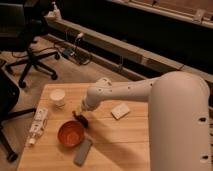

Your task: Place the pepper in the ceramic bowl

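Observation:
The ceramic bowl is round and orange-brown with a reddish inside. It sits on the wooden table toward the front left. My gripper hangs at the end of the white arm, just above the bowl's far right rim. I cannot make out the pepper as a separate thing; it is hidden at the gripper or lost against the bowl's dark red inside.
A flat grey block lies in front of the bowl to its right. A small white cup stands at the back left. A white packet lies right of the arm. A white tube-like item lies at the left edge. An office chair stands beyond the table.

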Controlling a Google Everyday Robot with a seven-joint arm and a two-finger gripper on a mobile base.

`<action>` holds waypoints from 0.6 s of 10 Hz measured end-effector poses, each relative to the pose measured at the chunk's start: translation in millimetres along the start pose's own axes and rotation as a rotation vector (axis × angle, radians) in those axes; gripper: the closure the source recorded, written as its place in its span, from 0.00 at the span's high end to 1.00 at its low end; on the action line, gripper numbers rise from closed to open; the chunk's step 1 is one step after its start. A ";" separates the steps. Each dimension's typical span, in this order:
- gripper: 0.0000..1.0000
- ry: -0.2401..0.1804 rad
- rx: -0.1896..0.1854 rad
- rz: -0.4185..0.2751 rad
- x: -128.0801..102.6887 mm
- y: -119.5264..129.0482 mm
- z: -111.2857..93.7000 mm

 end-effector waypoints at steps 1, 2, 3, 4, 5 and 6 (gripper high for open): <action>0.65 0.011 0.004 -0.004 2.4 -3.4 1.9; 0.65 0.023 0.017 -0.015 4.6 -6.9 4.2; 0.65 0.036 0.038 -0.038 5.8 -7.3 7.3; 0.65 0.043 0.056 -0.060 4.8 -5.2 9.0; 0.65 0.050 0.080 -0.089 2.6 -1.5 10.0; 0.65 0.058 0.107 -0.133 -0.6 7.4 10.0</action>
